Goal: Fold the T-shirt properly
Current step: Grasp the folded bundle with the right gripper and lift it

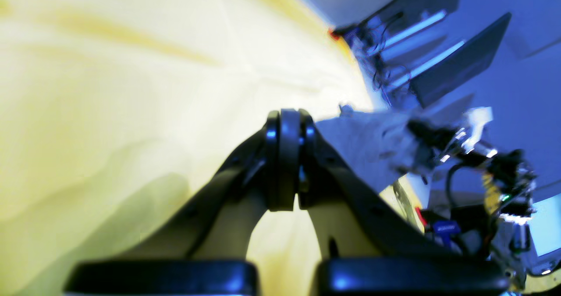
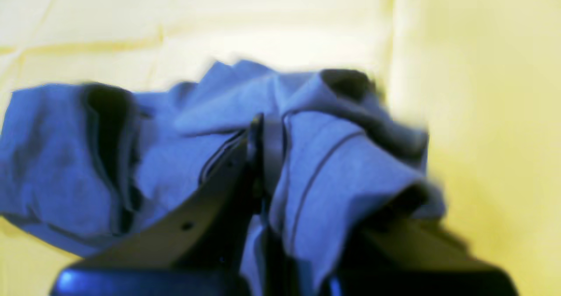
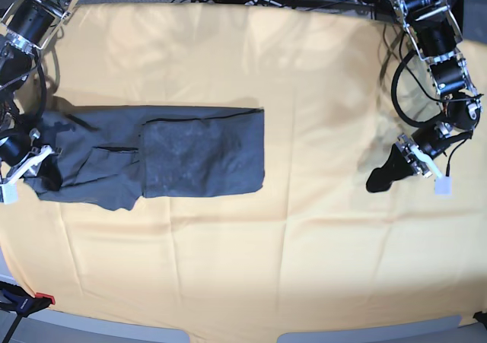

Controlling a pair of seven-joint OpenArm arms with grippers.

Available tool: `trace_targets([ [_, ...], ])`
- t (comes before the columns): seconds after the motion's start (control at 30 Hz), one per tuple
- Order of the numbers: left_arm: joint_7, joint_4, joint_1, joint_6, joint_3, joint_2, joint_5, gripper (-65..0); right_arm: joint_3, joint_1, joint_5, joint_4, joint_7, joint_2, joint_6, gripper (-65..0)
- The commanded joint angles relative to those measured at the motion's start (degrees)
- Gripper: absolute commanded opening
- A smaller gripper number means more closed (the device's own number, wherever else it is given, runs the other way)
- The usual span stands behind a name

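Dark slate-blue cotton T-shirt (image 3: pixel 163 157) lies half-folded left of centre on the yellow-clothed counter (image 3: pixel 304 244). Right hand (image 2: pixel 263 155) clamped on its bunched left end; left hand (image 1: pixel 285 164) together, empty. Soft, limp, light; best gripped at edges.
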State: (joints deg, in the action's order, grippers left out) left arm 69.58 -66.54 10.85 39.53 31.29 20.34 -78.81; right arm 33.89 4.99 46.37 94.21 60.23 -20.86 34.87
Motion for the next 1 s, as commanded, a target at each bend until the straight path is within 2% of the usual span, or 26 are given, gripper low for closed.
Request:
trace_targets([
  [0.0, -0.74, -0.85, 0.33, 0.47, 0.24, 1.4, -1.46, -65.0, 0.26, 1.18, 1.6, 3.04, -1.38, -1.01, -0.17, -65.0],
  [0.1, -0.74, -0.85, -1.75, 0.47, 0.24, 1.9, -1.38, -65.0, 0.22, 1.18, 4.24, 8.76, 0.61, -0.44, -1.51, -65.0],
  [0.17, -0.79, -0.85, -2.99, 0.47, 0.24, 1.86, -1.46, -65.0, 0.2, 1.14, 6.47, 12.11, 1.4, 0.87, -1.14, -65.0],
  [0.3, -0.98, -0.85, -5.2, 0.47, 0.24, 1.86, -1.62, -65.0, -2.19, 0.09, 10.73, 16.76, 1.86, 5.03, 0.2, -65.0],
  [0.4, -0.98, -0.85, -6.08, 0.47, 0.24, 1.88, -1.66, -65.0, -8.31, 0.09, 10.38, 17.27, 1.97, 9.25, 1.27, -65.0],
  [0.57, -0.98, -0.85, -6.38, 0.47, 0.24, 1.88, -1.68, -65.0, -19.98, 0.42, 4.24, 17.27, 1.22, 16.5, 2.19, -65.0],
  [0.77, -0.94, -0.85, -6.43, 0.47, 0.24, 1.88, -1.66, -65.0, -30.14, 0.55, -0.55, 17.27, 0.46, 22.4, 3.54, -65.0],
  [0.87, -0.96, -0.85, -6.4, 0.47, 0.24, 1.88, -1.7, -65.0, -34.91, 0.57, -7.06, 16.28, -3.56, 24.44, 3.5, -65.0],
  [0.97, -0.96, -0.85, -6.4, 0.47, 0.24, 1.88, -1.68, -65.0, -39.39, 0.57, -13.09, 13.25, -9.2, 24.83, 2.89, -65.0],
])
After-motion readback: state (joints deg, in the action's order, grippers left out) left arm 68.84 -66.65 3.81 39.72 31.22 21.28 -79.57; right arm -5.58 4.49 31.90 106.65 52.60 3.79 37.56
